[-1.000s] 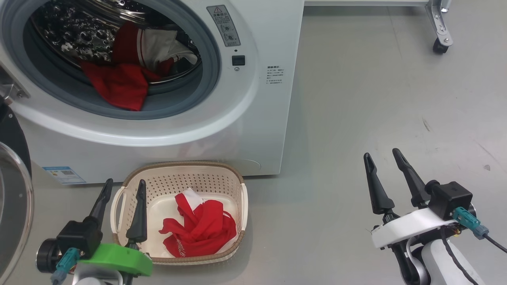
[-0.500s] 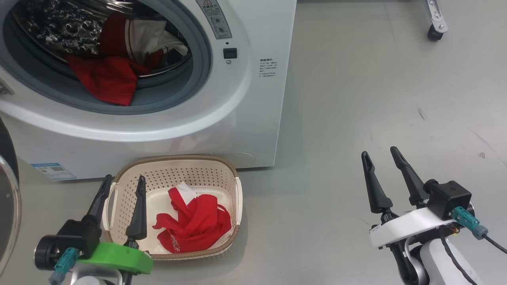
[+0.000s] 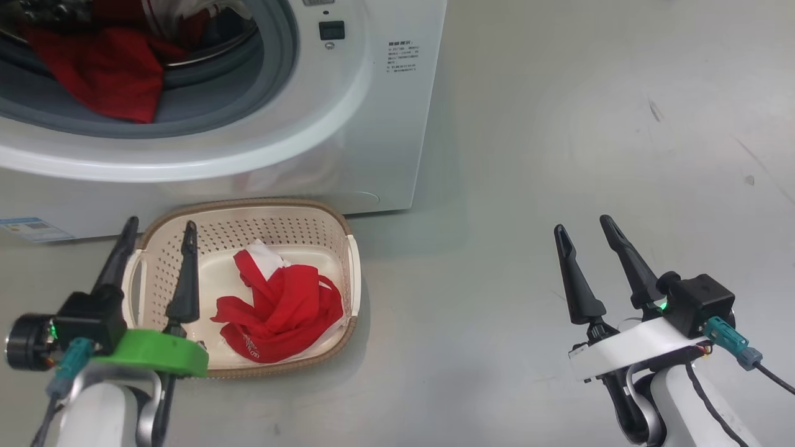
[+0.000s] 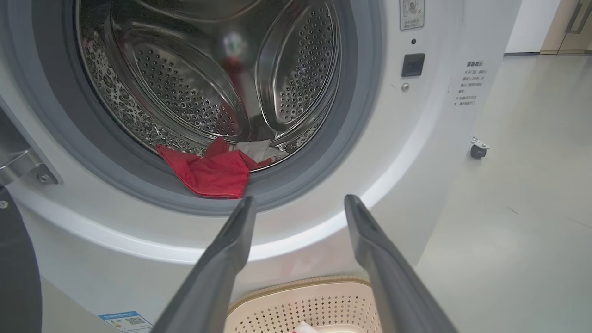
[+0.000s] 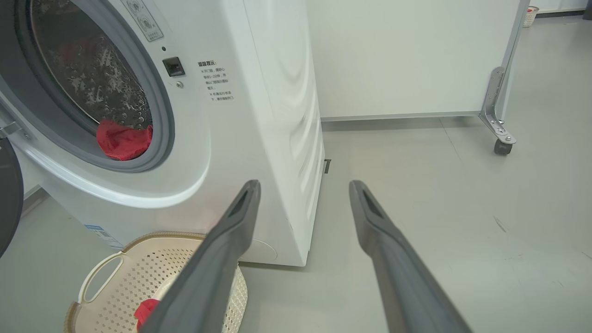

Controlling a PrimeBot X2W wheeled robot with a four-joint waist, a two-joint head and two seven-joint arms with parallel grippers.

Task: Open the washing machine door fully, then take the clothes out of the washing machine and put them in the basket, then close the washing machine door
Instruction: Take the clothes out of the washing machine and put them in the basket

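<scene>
Door stage looks done. The washing machine (image 3: 348, 124) mouth stands uncovered. The dark slab at the left edge of the left wrist view is, we think, the washing machine door (image 4: 16, 277) swung aside, though too little of it shows to be sure.

One red garment (image 3: 279, 310) lies in the basket (image 3: 248, 203), just right of the left gripper (image 3: 161, 221). That gripper's fingers are spread and empty over the basket's left edge.

More clothes (image 4: 212, 171) lie ahead of and above that gripper, draped from the drum (image 4: 185, 83) onto the grey seal (image 4: 296, 185).

Right gripper (image 3: 582, 223) is spread and empty over bare floor (image 3: 559, 124), with the basket well to its left.

Left to do: empty the drum, close the door.
</scene>
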